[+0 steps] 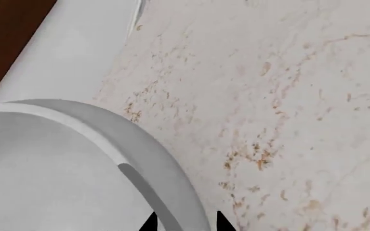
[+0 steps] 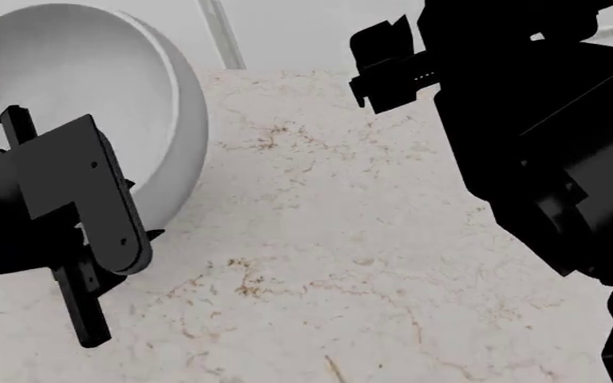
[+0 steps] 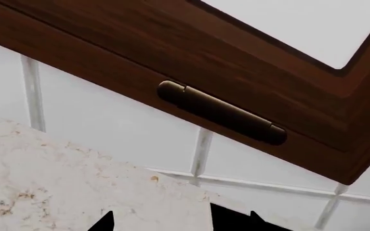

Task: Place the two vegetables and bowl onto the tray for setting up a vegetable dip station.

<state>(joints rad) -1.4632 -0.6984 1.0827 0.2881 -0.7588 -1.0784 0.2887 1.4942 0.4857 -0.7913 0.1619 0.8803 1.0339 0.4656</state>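
The large white bowl (image 2: 61, 80) is held up, tilted, above the left of the marble counter, and its rim and inner wall fill the corner of the left wrist view as the bowl (image 1: 44, 168). My left gripper (image 1: 185, 223) straddles that rim, one fingertip inside the bowl and one outside, shut on the wall. In the head view the left gripper (image 2: 141, 239) is at the bowl's near right edge. My right gripper (image 3: 181, 219) is open and empty, held high at the back right, where the head view shows the right gripper (image 2: 362, 68). The two vegetables and the tray are out of view.
The speckled marble counter (image 2: 338, 239) stretches between the arms. A white tiled wall (image 2: 285, 32) bounds it at the back. A dark wooden cabinet door with a bronze handle (image 3: 220, 113) hangs above the wall tiles in front of the right gripper.
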